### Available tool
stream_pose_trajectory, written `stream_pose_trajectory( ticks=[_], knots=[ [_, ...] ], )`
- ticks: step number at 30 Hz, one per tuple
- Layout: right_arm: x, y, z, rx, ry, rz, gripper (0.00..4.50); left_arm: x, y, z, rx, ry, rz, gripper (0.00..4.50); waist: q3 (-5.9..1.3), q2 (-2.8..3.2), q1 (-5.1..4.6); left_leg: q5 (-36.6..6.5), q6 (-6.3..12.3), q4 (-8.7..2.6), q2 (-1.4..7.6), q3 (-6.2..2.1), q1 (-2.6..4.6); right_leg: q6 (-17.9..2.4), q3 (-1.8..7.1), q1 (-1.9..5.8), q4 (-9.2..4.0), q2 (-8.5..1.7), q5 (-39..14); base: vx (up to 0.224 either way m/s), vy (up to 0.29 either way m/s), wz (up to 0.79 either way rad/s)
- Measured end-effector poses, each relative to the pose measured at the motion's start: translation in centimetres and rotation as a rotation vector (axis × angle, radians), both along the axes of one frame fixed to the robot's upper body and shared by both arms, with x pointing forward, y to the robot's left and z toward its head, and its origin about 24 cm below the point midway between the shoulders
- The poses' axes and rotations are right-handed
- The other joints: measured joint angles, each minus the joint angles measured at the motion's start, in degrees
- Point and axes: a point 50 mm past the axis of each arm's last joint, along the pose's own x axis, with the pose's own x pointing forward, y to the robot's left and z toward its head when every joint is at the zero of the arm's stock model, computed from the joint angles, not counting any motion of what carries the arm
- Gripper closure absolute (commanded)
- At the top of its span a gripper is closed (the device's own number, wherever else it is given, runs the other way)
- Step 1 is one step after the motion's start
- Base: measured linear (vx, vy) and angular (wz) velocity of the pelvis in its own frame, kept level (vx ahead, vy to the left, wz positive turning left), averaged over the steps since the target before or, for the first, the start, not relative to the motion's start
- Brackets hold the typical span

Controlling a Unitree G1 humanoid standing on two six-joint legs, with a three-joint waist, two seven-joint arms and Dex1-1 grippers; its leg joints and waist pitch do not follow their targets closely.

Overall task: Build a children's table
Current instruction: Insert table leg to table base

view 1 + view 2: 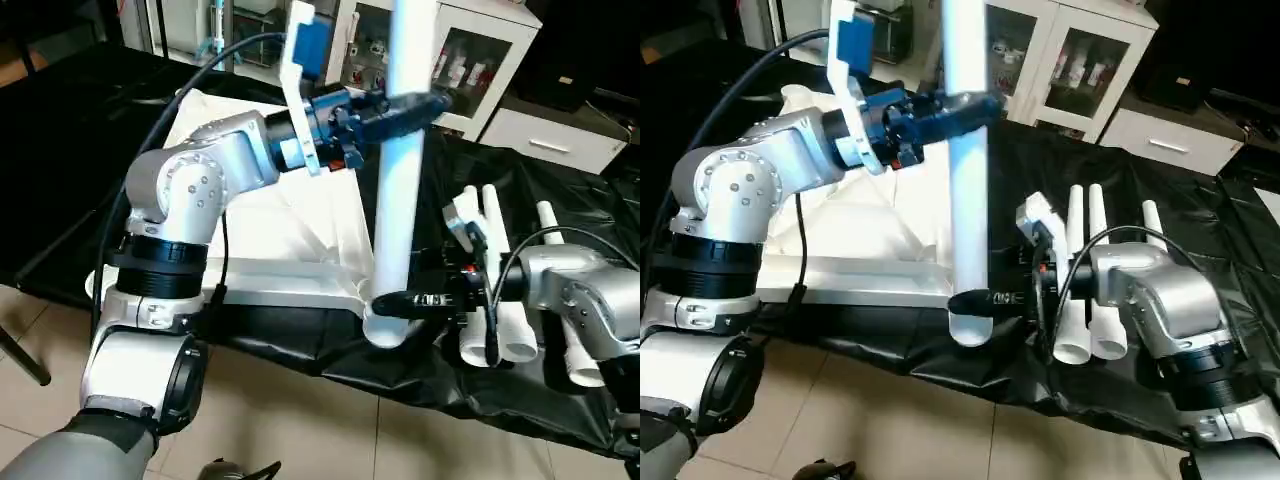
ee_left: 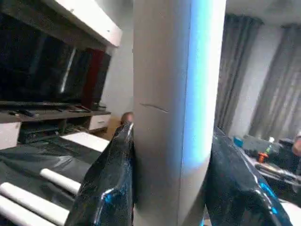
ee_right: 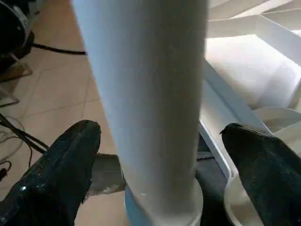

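The white table top (image 1: 290, 240) lies underside up on the black-covered work table. One long white leg (image 1: 400, 200) stands upright with its lower end at the round socket (image 1: 385, 330) of the near corner. My left gripper (image 1: 413, 107) is shut on this leg high up, its black fingers (image 2: 108, 188) pressed against both sides. My right gripper (image 1: 975, 298) is open around the leg's base just above the socket, with its fingers (image 3: 61, 165) standing clear of the tube on either side.
Three more white legs (image 1: 1085, 270) lie side by side on the black cloth (image 1: 560, 200) right of the top, their ends over the near edge. A white glass-door cabinet (image 1: 1070, 60) stands behind. Tiled floor (image 1: 300, 420) lies below the table's front edge.
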Motion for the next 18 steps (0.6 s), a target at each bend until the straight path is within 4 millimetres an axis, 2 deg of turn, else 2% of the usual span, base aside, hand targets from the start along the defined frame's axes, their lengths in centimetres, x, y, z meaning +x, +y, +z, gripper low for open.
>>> stream_pose_trajectory(
  ticks=[2, 3, 5, 8, 18],
  knots=[
    [0.0, 0.2, -0.2, -0.010, 0.001, 0.006, 0.00, -0.2, 0.0, 0.1, 0.008, -0.009, -0.013, 2.88, 0.00, 0.00, 0.00, 0.0, 0.00, 0.00, 0.00, 0.00, 0.00, 0.0, 0.00, 0.00, 0.00, 0.00, 0.0, 0.000, 0.000, 0.00],
    [0.0, 0.3, -0.2, -0.010, 0.002, 0.009, 0.28, -0.2, -0.1, 0.1, 0.011, -0.010, -0.018, 2.88, 0.00, 0.00, 0.00, 0.0, 0.00, 0.00, 0.00, 0.00, 0.00, 0.0, 0.00, 0.00, 0.00, 0.00, 0.0, 0.000, 0.000, 0.00],
    [-0.1, 0.6, -0.4, -0.008, 0.006, 0.019, 0.28, -0.5, -0.2, 0.1, 0.026, -0.020, -0.040, 2.88, 0.00, 0.00, -0.01, 0.0, 0.00, 0.00, 0.00, 0.00, 0.00, 0.0, 0.00, 0.00, 0.00, 0.00, 0.0, 0.000, 0.000, 0.00],
    [-0.1, 0.8, -0.5, -0.012, 0.005, 0.030, 0.65, -0.8, -0.4, 0.2, 0.032, -0.030, -0.060, 2.88, 0.00, 0.00, 0.05, 0.0, 0.00, 0.00, 0.00, 0.00, -0.01, 0.0, 0.01, 0.00, 0.00, 0.00, 0.0, 0.000, 0.000, 0.00],
    [-0.3, 1.2, -1.0, -0.057, -0.012, 0.076, 1.31, -0.9, -0.6, 0.1, 0.040, -0.033, -0.080, 2.88, 0.00, 0.00, -0.02, 0.0, -0.01, 0.00, 0.00, 0.00, 0.00, 0.0, 0.00, 0.00, 0.00, 0.00, 0.0, 0.000, 0.000, 0.00]
  ],
)
